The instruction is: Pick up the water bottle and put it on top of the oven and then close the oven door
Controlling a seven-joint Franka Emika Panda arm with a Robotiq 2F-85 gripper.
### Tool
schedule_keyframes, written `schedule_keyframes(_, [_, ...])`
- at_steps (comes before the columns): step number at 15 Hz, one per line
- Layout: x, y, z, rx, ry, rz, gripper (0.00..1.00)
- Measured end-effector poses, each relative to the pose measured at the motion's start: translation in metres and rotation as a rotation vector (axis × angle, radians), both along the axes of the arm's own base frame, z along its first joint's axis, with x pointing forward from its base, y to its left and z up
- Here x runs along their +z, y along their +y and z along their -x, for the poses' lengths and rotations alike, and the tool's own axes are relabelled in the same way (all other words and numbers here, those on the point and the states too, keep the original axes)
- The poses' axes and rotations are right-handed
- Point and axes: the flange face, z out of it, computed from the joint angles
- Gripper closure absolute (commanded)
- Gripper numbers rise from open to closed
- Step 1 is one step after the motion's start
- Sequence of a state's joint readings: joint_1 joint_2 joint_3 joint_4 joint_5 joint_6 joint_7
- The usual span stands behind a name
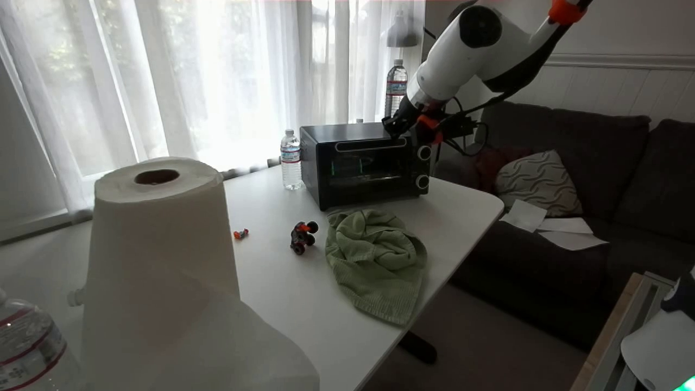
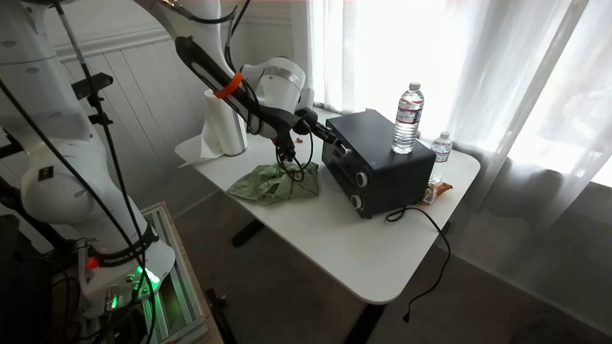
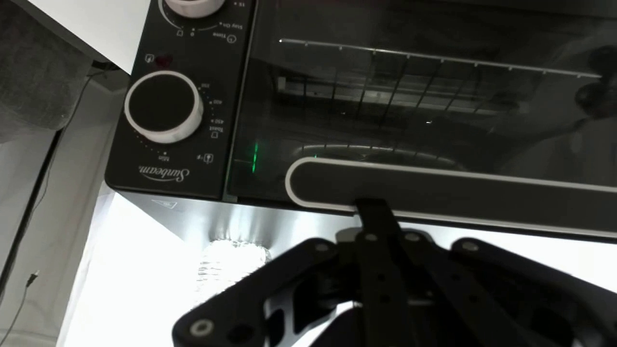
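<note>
The clear water bottle [image 2: 408, 122] stands upright on top of the dark, boxy oven [image 2: 382, 143]. It also shows behind the arm in an exterior view [image 1: 396, 89], and its overexposed lower part in the wrist view [image 3: 231, 262]. The oven door [image 3: 424, 130] is upright and appears closed against the front, with its long handle [image 3: 462, 193] along the top. My gripper [image 3: 372, 205] is shut and holds nothing. Its fingertips overlap the handle's upper edge in the wrist view; whether they touch it I cannot tell. It also shows at the oven's upper front edge in an exterior view [image 1: 392, 127].
A second clear bottle [image 1: 291, 160] stands on the table beside the oven. A green cloth [image 1: 374, 260] lies before the oven, near a toy truck [image 1: 302, 237]. A paper towel roll [image 1: 163, 271] and another bottle [image 1: 32, 347] are farther off. The oven's cord [image 2: 430, 224] hangs off the table.
</note>
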State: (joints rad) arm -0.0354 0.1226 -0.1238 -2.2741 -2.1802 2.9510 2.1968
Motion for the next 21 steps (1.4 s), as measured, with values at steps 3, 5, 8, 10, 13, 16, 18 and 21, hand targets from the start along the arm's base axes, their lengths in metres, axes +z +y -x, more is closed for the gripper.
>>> schedule_keyframes(3, [0.002,0.01,0.007,0.028,-0.023,0.014,1.0])
schedule_keyframes(5, [0.006,0.016,0.017,0.039,-0.028,0.017,1.0])
schedule_keyframes(8, [0.007,0.021,0.04,0.044,-0.012,0.01,1.0])
schedule_keyframes(10, [0.007,0.023,0.057,0.051,0.003,0.007,1.0])
schedule_keyframes(13, [0.011,0.025,0.078,0.047,0.021,-0.003,0.67])
schedule_keyframes(16, [0.015,0.023,0.096,0.031,0.055,-0.025,0.46])
schedule_keyframes(18, [0.015,0.02,0.109,0.011,0.086,-0.037,0.32])
schedule_keyframes(21, [0.013,0.015,0.125,-0.022,0.131,-0.051,0.1])
